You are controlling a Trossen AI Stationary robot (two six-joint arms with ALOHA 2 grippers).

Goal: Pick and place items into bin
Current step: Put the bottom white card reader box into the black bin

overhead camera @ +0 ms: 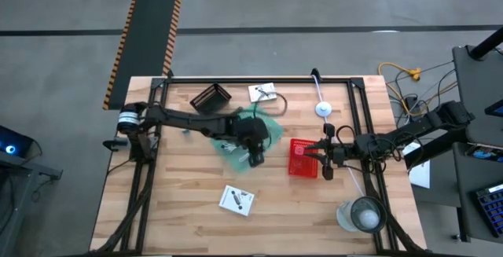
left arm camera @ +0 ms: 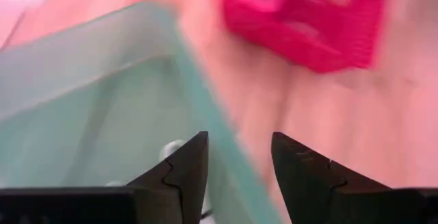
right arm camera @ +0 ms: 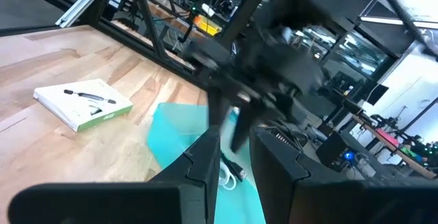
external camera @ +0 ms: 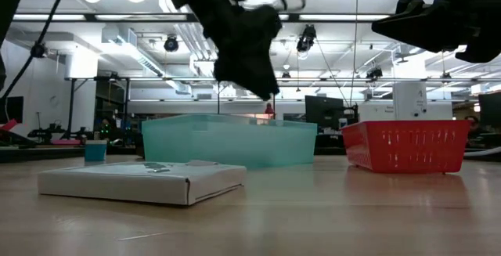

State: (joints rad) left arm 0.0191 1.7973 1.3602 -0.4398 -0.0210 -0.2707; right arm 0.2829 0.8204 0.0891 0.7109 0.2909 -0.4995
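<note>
Green see-through plastic makes up the bin (overhead camera: 236,156), which sits on the wooden table (overhead camera: 181,210) near the middle. The left gripper (overhead camera: 256,159) hangs over the bin's edge on the side that faces the red basket (overhead camera: 302,158). In the left wrist view its two dark fingers (left arm camera: 183,176) are apart with nothing between them. Under them is the bin's wall (left arm camera: 205,114), with the bin on one side and bare table on the other. A bit of white cable (left arm camera: 171,148) lies in the bin just beside one finger. The right wrist view shows the same white cable (right arm camera: 229,172) on the bin floor. In the low view the left gripper (external camera: 262,84) hangs just above the bin (external camera: 231,140) and does not touch it.

The right gripper (overhead camera: 324,159) is over the red basket, well above its rim. In its own wrist view its fingers (right arm camera: 198,162) are a little apart and hold nothing.

One flat white packet (overhead camera: 236,200) lies on the table nearer the front edge, well apart from both grippers. Another white packet (overhead camera: 262,93) lies near the back edge, and a black basket (overhead camera: 211,97) stands beside it. A clear cup (overhead camera: 363,214) sits near the table's front right corner.
</note>
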